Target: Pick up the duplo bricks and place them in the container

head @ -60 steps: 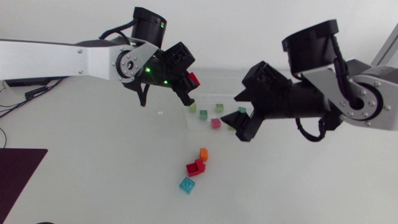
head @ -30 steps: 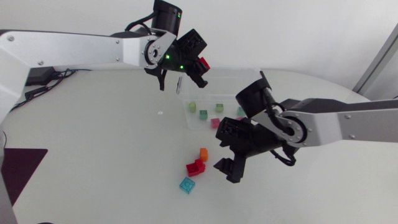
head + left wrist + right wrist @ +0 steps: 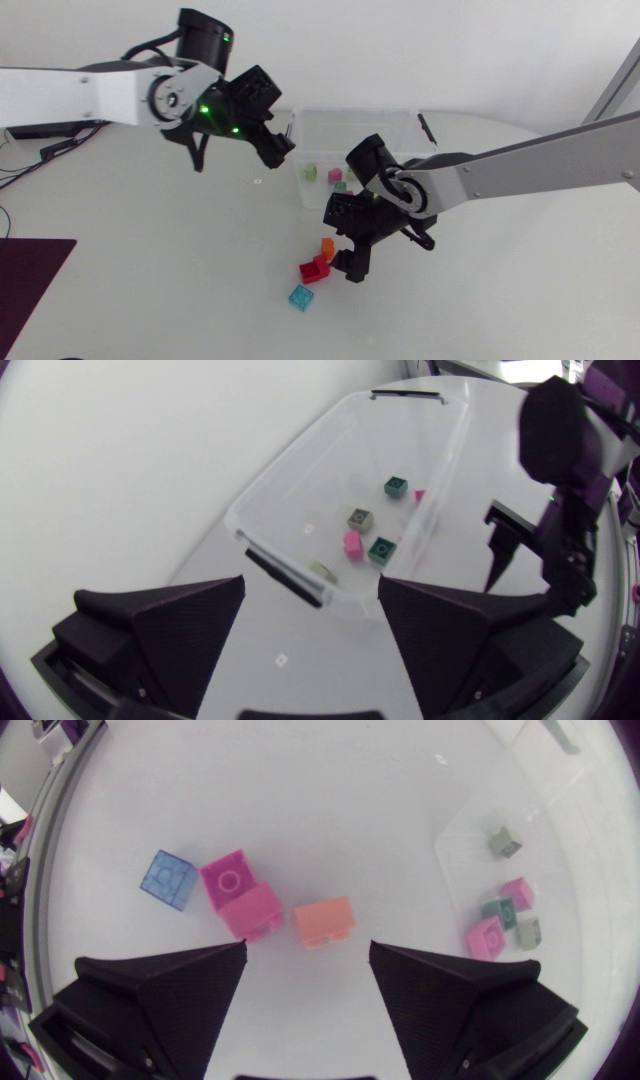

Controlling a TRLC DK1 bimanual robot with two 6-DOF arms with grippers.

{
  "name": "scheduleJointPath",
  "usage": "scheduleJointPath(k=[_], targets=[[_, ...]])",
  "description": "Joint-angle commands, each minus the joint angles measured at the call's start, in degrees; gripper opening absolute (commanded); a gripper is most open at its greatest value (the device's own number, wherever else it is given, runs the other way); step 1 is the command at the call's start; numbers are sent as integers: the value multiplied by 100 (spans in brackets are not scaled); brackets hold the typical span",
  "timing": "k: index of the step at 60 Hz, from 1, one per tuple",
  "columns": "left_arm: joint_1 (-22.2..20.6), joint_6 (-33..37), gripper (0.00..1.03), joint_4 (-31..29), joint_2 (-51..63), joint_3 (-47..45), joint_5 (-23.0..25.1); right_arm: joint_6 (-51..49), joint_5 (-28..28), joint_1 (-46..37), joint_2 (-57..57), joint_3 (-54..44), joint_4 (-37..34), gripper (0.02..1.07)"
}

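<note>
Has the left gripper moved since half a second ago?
Yes. The left gripper has drawn leftward off the container, from above its far corner to beside its left wall.

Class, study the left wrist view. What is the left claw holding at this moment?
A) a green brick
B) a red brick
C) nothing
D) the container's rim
C: the left claw is open, with its fingers wide apart and nothing between them. The container lies ahead of it, untouched.
</note>
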Motion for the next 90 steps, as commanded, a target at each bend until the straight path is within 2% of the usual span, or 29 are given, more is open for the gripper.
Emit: scheduleJointPath(k=[1,20,27,39,48,50,56,59,68,80,90], targets=[[39,211,96,-45,-748,-819,56,-296,23,10,297,315,-107,91],[180,624,96,43,-2251,-3060,64,-674,75,-227,666,852,-433,91],[206,642,96,-1,-2400,-3341,73,-753,154,-183,789,931,-476,91],[241,642,96,-423,-2471,-3543,311,-832,154,-34,983,1089,-661,90],[241,633,96,-423,-2585,-3728,319,-849,154,36,1053,1212,-740,87],[232,633,96,-423,-2594,-3754,328,-858,154,54,1097,1256,-802,80],[224,633,96,-440,-2611,-3790,346,-902,146,89,1141,1300,-881,72],[171,606,96,-475,-2611,-3781,354,-937,146,107,1185,1335,-986,57],[-66,518,96,-695,-2532,-3728,390,-955,146,151,1141,1274,-1127,26],[-857,61,96,-1143,-2198,-3605,486,-770,137,142,420,887,-1224,25],[-1420,-765,96,-1231,-1636,-3297,513,-524,119,63,-450,430,-1215,25]])
